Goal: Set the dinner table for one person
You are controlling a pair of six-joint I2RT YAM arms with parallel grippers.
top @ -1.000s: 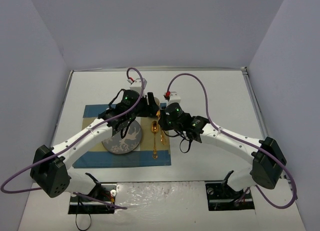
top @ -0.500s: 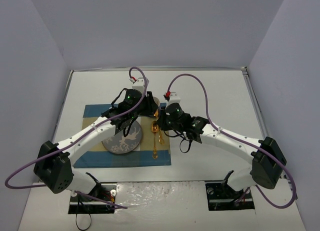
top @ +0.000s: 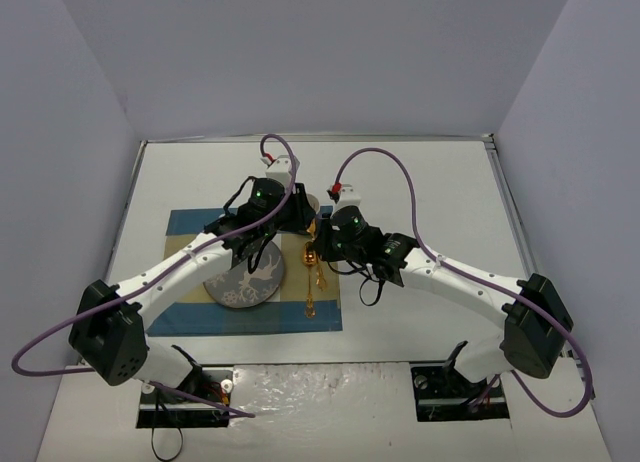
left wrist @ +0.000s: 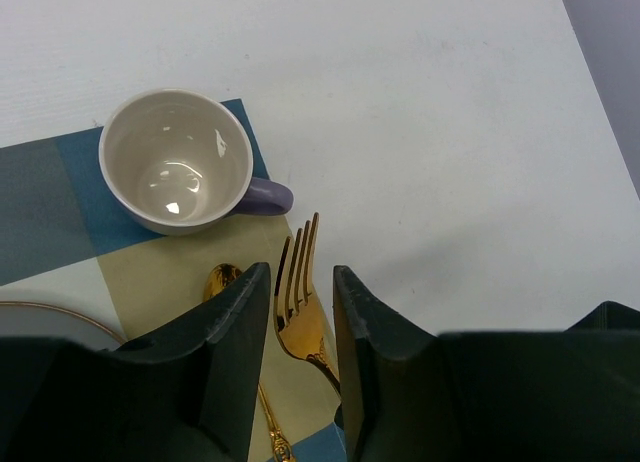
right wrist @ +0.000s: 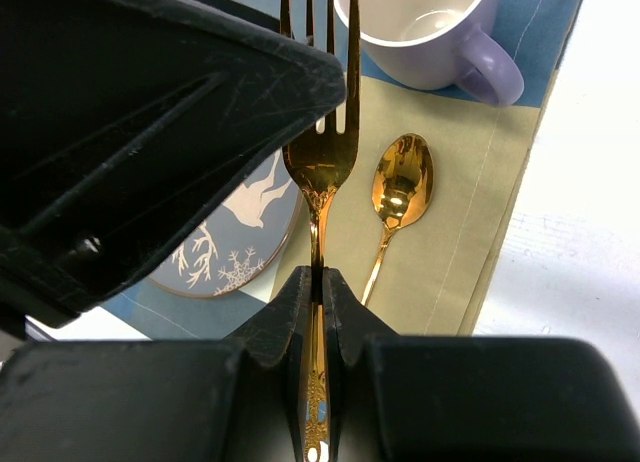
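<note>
Glossy gold metal fork (right wrist: 320, 162) and spoon (right wrist: 402, 187) — matt woven cloth placemat (right wrist: 450, 267)

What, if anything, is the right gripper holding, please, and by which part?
The right gripper holds the gold fork by its handle, jaws shut on it.

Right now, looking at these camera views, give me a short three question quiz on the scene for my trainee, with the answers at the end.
1. True or false: the right gripper is shut on the handle of the gold fork.
2. How does the mug sit? A: tipped on its side. B: upright on a blue corner of the placemat. C: upside down on the placemat.
3. Which piece of gold cutlery lies flat on the placemat with no gripper on it?
Key: 1 true; 2 B; 3 the spoon.
</note>
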